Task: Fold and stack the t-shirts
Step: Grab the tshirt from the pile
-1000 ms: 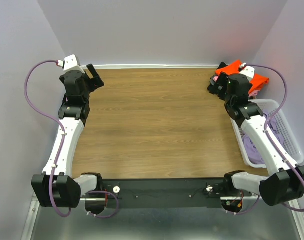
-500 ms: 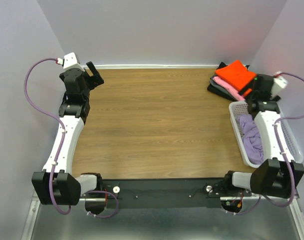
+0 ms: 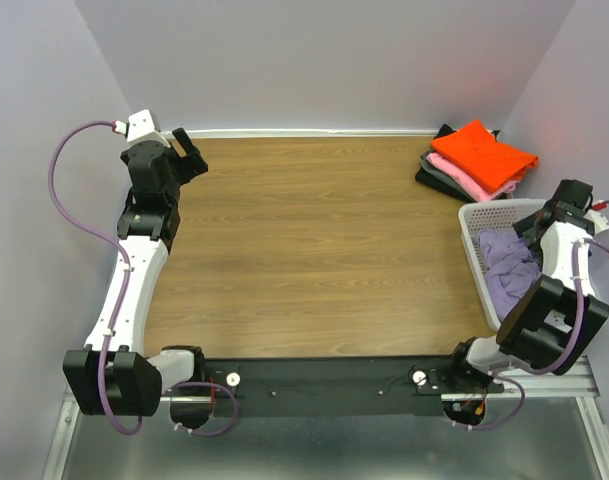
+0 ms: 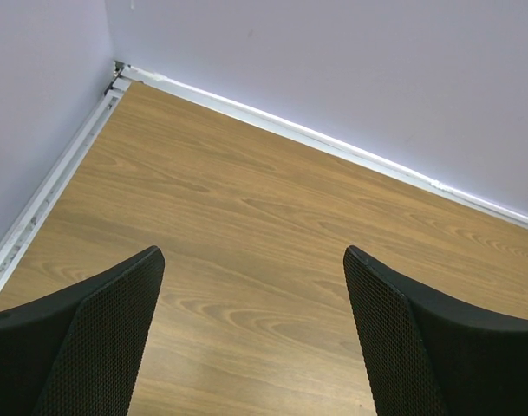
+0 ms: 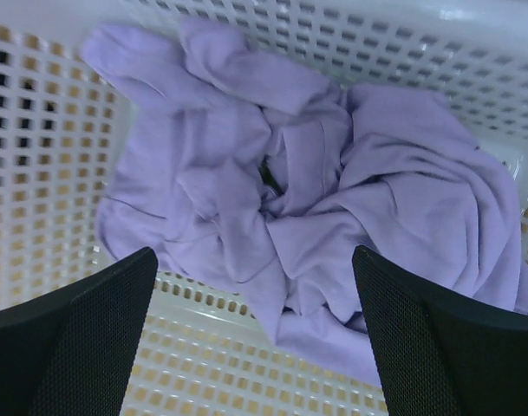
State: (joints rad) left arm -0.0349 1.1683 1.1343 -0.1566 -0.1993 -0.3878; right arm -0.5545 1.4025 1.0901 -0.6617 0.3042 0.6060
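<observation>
A crumpled lavender-purple t-shirt (image 5: pixel 316 191) lies in the white mesh basket (image 3: pixel 474 222); it also shows in the top view (image 3: pixel 509 265). A folded stack sits at the far right corner: orange-red shirt (image 3: pixel 482 150) on top, pink (image 3: pixel 462 179) under it, dark grey (image 3: pixel 434 176) at the bottom. My right gripper (image 5: pixel 255 277) is open and empty, hovering above the lavender shirt in the basket; in the top view the right gripper (image 3: pixel 569 200) is over the basket's far right side. My left gripper (image 4: pixel 250 290) is open and empty above bare wood at the far left corner, also seen from above (image 3: pixel 189 155).
The wooden table (image 3: pixel 314 240) is bounded by a white rail and lavender walls at the back and left (image 4: pixel 290 134). The basket stands at the right edge, its perforated wall (image 5: pixel 203 364) just below my right fingers (image 5: pixel 81 338).
My right arm has swung from the folded stack at the far right corner out to the right and over the basket. The left arm has stayed almost still.
</observation>
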